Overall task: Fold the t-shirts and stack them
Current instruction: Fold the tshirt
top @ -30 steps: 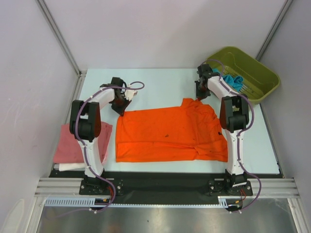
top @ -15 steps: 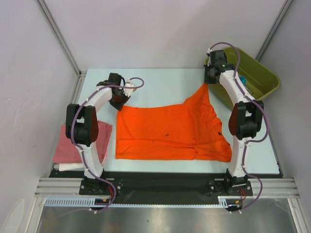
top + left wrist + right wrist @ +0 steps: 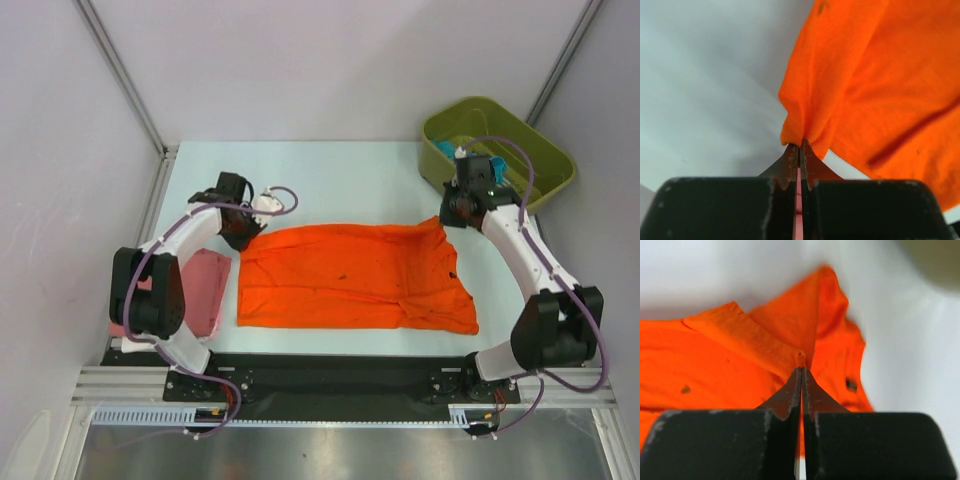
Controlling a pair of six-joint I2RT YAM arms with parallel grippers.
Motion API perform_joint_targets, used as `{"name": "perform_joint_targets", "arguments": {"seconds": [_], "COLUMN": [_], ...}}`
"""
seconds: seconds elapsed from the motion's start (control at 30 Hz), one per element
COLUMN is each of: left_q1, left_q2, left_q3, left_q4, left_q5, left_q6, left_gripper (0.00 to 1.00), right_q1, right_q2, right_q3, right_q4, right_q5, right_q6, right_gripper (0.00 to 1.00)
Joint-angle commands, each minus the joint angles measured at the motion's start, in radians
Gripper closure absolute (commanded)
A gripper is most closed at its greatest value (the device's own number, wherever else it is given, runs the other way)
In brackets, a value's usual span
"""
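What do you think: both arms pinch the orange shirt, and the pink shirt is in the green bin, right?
Wrong spot: the pink shirt lies on the table beside the left arm, not in the green bin, as the top view shows.

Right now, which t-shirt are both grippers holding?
The orange t-shirt, spread flat, far corners pinched by the left gripper and right gripper. The pink t-shirt lies apart at left; the teal t-shirt sits in the green bin.
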Motion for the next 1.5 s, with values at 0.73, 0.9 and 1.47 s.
{"name": "perform_joint_targets", "arguments": {"seconds": [0.73, 0.9, 1.47], "left_q1": [-0.018, -0.019, -0.019], "left_q2": [-0.111, -0.088, -0.125], "left_q3": [-0.166, -0.164, -0.097], "left_q4": [0.155, 0.129, -0.150], "left_q5": [-0.069, -0.041, 0.072], "left_q6": [0.221, 0.221, 0.313], "left_gripper": [1.00, 1.00, 0.42], "right_q1": [-0.095, -0.097, -0.088], "right_q2": [-0.323, -0.329, -0.367], "right_q3": [-0.429, -0.510, -0.480], "right_q4": [-0.202, -0.165, -0.175], "right_q5": [0.043, 0.027, 0.171], "right_q6": [0.434, 0.485, 0.491], "right_gripper": [1.00, 1.00, 0.47]}}
